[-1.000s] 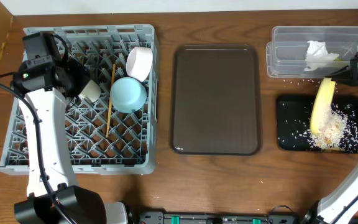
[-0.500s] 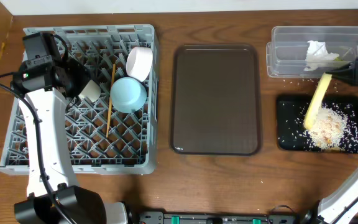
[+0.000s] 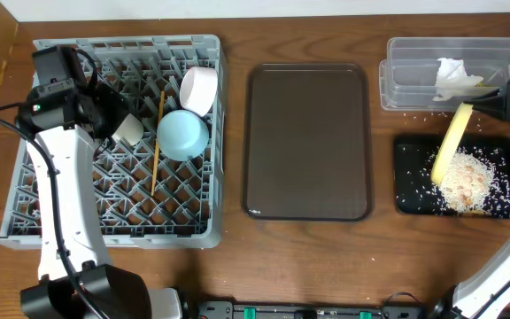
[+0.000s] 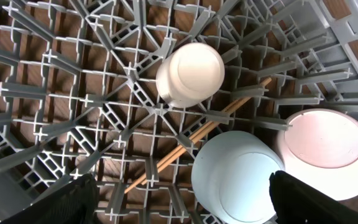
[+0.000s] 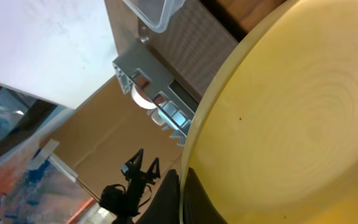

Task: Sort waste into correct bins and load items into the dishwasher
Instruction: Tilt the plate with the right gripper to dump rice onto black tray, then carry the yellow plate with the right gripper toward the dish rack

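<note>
Pinched in the right fingers (image 3: pixel 490 105), the tilted yellow plate (image 3: pixel 454 142) may scatter rice (image 3: pixel 466 182) past the black tray (image 3: pixel 410 195); left fingers (image 4: pixel 319 199) wide.

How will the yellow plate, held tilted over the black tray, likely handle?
Probably stiff: the plate holds its shape on edge. Its smooth face looks slippery, so it may swivel in the right gripper. Released, it would likely tip flat.

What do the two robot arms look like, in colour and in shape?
Both arms have white links and black joints. The left arm carries black cables and a small green light; the right arm ends in a black tool.
</note>
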Available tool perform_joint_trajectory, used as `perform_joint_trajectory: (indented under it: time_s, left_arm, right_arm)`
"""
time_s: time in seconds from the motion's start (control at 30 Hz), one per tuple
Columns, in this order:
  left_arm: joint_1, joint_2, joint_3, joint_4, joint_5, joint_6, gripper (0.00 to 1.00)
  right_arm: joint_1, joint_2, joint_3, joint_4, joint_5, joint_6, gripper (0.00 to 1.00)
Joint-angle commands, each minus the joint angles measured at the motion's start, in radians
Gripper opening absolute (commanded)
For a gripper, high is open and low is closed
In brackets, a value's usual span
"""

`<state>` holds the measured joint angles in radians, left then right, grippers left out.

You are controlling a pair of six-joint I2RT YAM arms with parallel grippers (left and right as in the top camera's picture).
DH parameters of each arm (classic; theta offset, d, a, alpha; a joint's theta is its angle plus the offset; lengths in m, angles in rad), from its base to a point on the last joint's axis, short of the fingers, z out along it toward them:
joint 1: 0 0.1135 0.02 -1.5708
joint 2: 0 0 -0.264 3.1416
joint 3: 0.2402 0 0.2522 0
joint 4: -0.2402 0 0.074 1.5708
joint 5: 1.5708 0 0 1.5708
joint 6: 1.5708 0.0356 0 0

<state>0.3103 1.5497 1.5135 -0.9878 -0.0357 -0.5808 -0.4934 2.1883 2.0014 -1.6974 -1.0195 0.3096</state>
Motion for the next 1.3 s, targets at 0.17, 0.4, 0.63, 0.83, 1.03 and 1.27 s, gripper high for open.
perform_joint_trajectory:
  time_s: [0.17,0.4,0.63,0.83,1.03,1.27]
  left_arm:
    - [0.003,0.000,0.000,-0.003,-0.005,-0.012,0.89]
    - [0.003,0.000,0.000,-0.003,-0.005,-0.012,0.89]
    - [0.003,0.000,0.000,-0.003,-0.005,-0.012,0.89]
    - [0.003,0.000,0.000,-0.003,-0.005,-0.012,0.89]
    - [0.003,0.000,0.000,-0.003,-0.005,-0.012,0.89]
    - [0.003,0.000,0.000,-0.003,-0.005,-0.012,0.89]
  right_arm:
    - [-0.023,-0.039,-0.007,0.004,-0.046,0.025,0.01]
    - [-0.033,-0.039,-0.007,-0.002,-0.142,-0.109,0.01]
    - [-0.059,-0.039,-0.007,-0.002,-0.029,0.071,0.02]
    - [-0.053,-0.039,-0.007,-0.002,-0.136,-0.129,0.01]
    - [-0.052,-0.039,-0.007,-0.001,-0.112,-0.042,0.01]
    - [-0.023,-0.042,-0.007,-0.002,-0.187,-0.145,0.01]
